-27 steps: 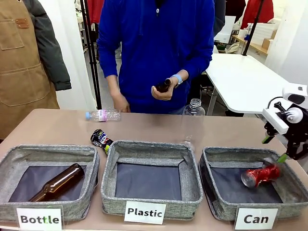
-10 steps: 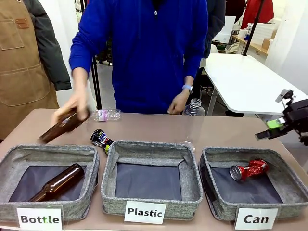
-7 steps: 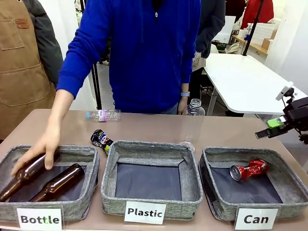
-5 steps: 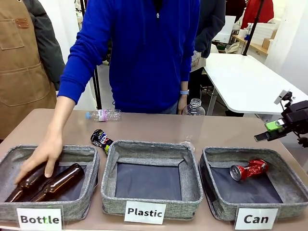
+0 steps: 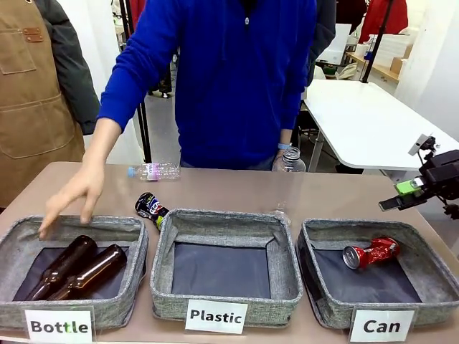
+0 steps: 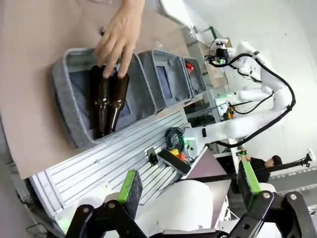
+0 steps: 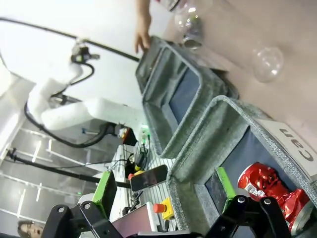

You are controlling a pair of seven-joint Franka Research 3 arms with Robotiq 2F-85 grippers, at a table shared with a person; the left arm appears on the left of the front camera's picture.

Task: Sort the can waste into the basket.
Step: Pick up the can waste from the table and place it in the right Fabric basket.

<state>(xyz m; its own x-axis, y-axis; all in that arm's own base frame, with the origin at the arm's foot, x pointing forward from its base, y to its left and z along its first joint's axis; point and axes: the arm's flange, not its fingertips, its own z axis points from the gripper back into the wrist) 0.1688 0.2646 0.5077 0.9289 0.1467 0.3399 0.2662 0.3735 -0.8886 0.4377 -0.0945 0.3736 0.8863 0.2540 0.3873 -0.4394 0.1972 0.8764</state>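
Front view: the red can lay in the basket, the dark can on the table. The left gripper and right gripper gaped wide, empty.

Wht table, wht wall, bkgd

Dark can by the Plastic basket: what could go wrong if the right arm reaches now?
1. The person's hand hovers at the Bottle basket rim, near the dark can; a reach may meet it.
2. The upright clear bottle stands between the right gripper and that can; a straight sweep could topple it.
3. The can lies at the Plastic basket corner; a finger may snag fabric.
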